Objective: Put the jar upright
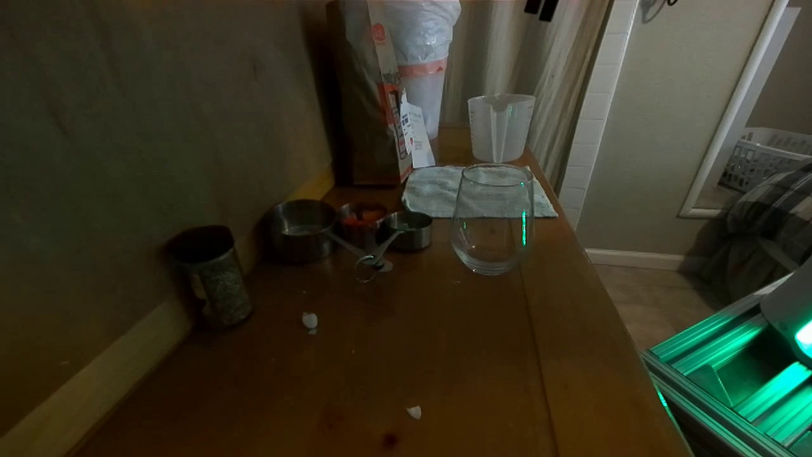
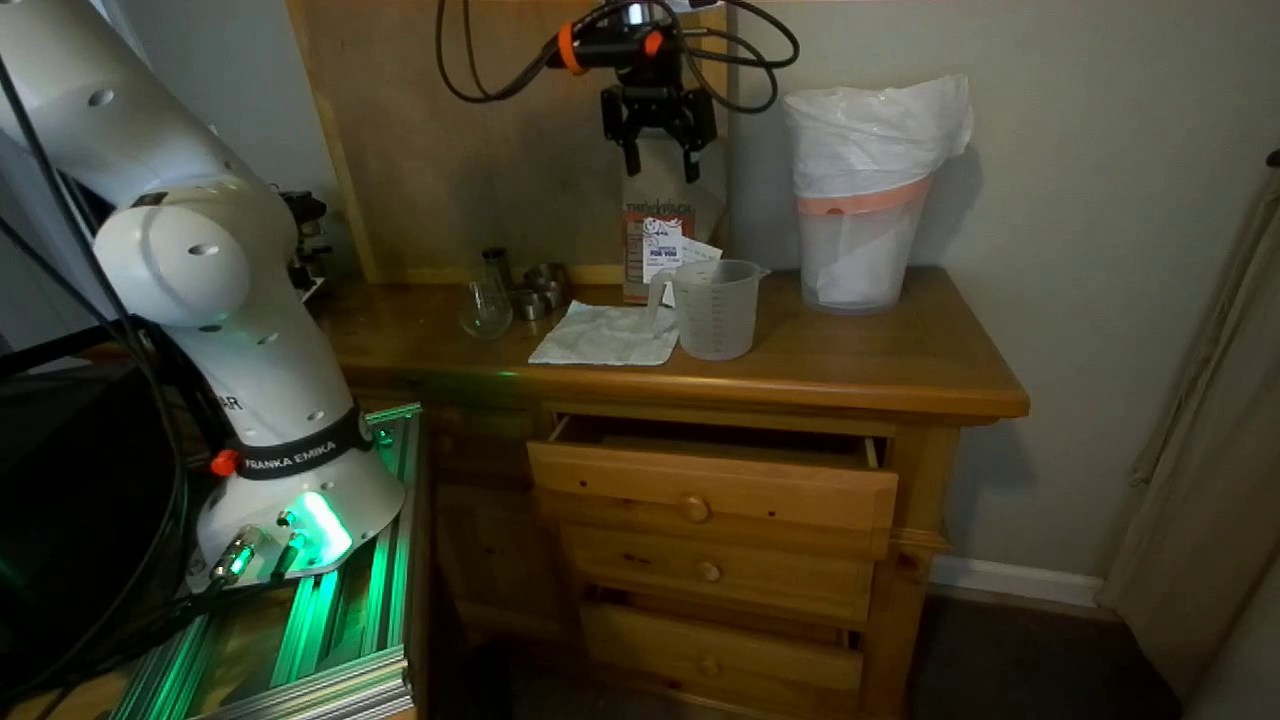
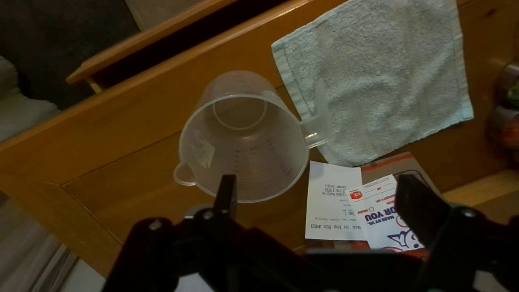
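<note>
The jar is a pale translucent measuring jug with a handle and spout. It stands upright with its wide open mouth up, near the counter's front edge beside a cloth, in both exterior views [image 1: 501, 130] [image 2: 716, 315]. In the wrist view the jar [image 3: 243, 154] shows from above, open and empty, its handle reaching over the cloth's edge. My gripper [image 2: 662, 170] is open and empty, well above the counter and the jar, in front of the paper bag. Its fingers are wide apart in the wrist view [image 3: 318, 181]. Only its fingertips show in an exterior view [image 1: 539, 9].
A pale cloth [image 2: 600, 335] lies beside the jar. A paper bag [image 1: 374, 127] with receipts and a lined white bin [image 2: 860, 200] stand behind. A clear glass [image 1: 491, 235], metal measuring cups [image 1: 303, 231] and a dark tin can [image 1: 219, 285] stand farther along. A drawer [image 2: 710, 480] is partly open.
</note>
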Robot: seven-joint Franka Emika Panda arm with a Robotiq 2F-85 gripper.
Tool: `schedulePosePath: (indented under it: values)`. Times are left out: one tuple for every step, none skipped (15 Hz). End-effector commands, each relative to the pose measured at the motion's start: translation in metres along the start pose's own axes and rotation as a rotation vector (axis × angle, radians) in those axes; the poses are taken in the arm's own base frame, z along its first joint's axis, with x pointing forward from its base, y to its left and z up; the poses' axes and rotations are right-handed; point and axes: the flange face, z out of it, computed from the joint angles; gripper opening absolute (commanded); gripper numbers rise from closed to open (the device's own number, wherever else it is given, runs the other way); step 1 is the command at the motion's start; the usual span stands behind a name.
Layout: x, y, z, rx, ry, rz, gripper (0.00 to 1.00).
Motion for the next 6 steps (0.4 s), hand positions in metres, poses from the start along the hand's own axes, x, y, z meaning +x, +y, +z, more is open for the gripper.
schedulePosePath:
  values:
    - [-0.0015,-0.0031,-0.0034,-0.001,0.001,-0.002,1.0]
    - [-0.0022,-0.0047,-0.0056,-0.001,0.005,-0.005,1.0]
    - [-0.0022,-0.0048,-0.0056,-0.001,0.006,-0.005,1.0]
    - [-0.0024,-0.004,-0.0049,0.001,0.005,-0.003,1.0]
    - [-0.0025,-0.0033,-0.0037,0.002,0.003,-0.002,1.0]
    - [-0.0026,-0.0029,-0.0032,0.002,0.002,-0.001,1.0]
